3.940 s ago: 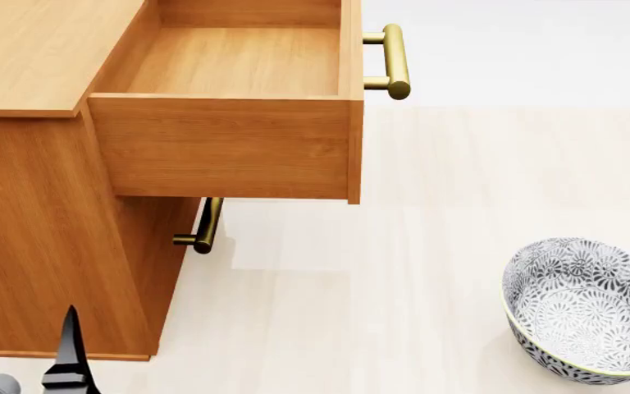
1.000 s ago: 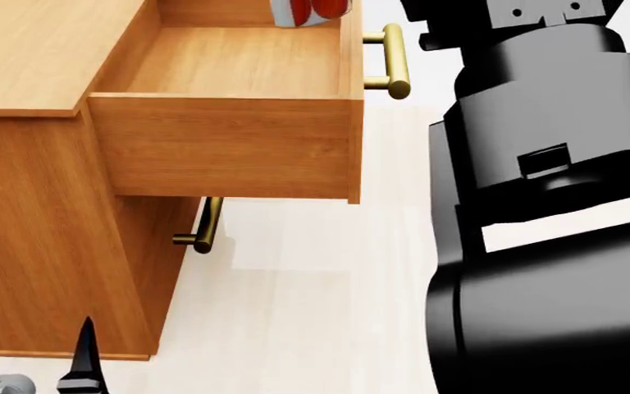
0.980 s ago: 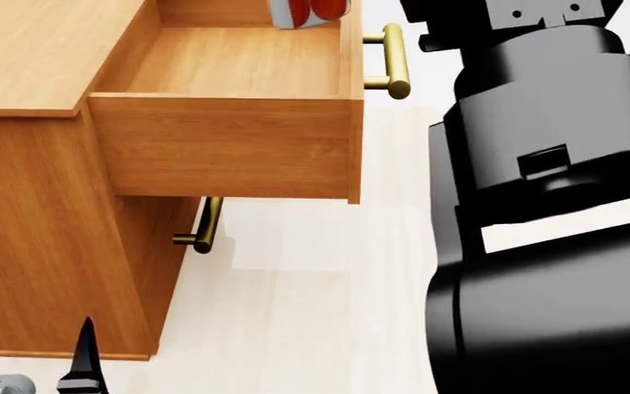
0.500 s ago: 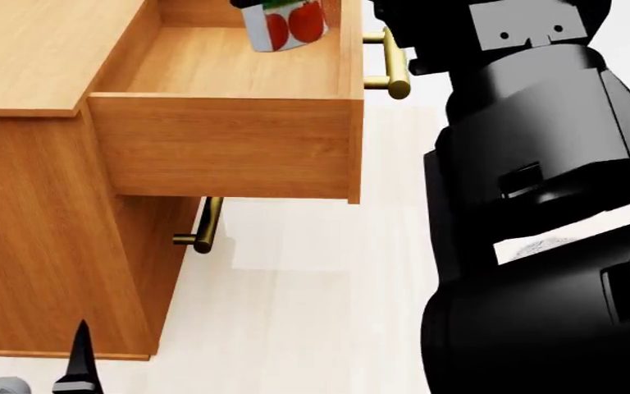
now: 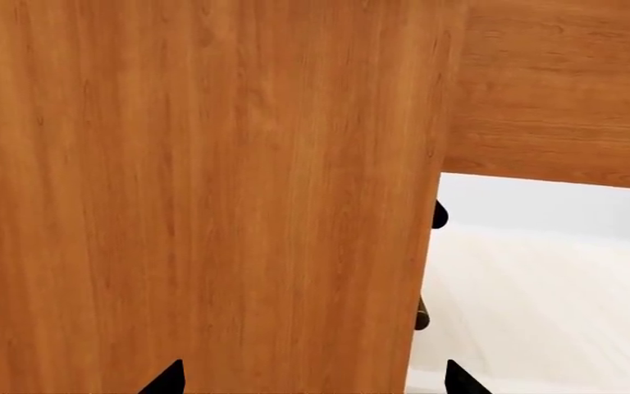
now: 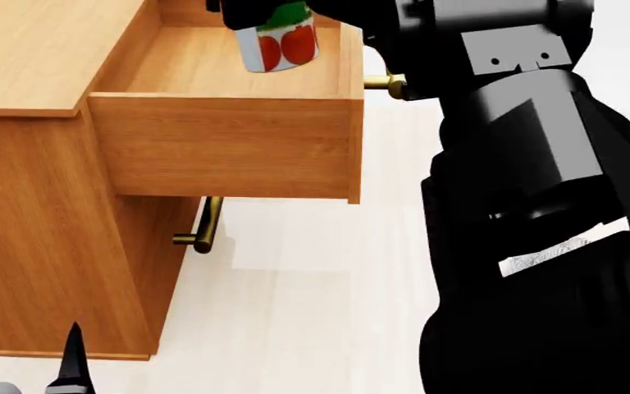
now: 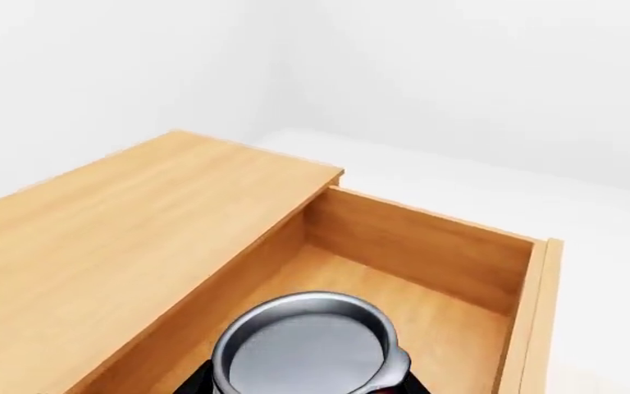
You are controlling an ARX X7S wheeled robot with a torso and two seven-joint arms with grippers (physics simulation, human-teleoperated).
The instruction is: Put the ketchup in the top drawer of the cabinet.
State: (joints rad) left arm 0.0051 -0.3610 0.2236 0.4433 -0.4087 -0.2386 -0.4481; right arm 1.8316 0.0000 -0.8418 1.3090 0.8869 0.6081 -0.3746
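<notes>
The open light-brown wooden top drawer (image 6: 239, 66) is viewed from above by head and right wrist cameras; the orange-brown wood-grain cabinet (image 5: 206, 189) is faced closely by the left wrist camera.

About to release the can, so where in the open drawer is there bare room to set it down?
The whole floor of the top drawer shows bare wood between its walls. The ketchup, held by the right gripper, hangs over it. The cabinet top is bare too.

Right arm (image 6: 534, 205): bulky glossy black segments, white label strip (text illegible); pointed black fingertips (image 5: 167, 377).
</notes>
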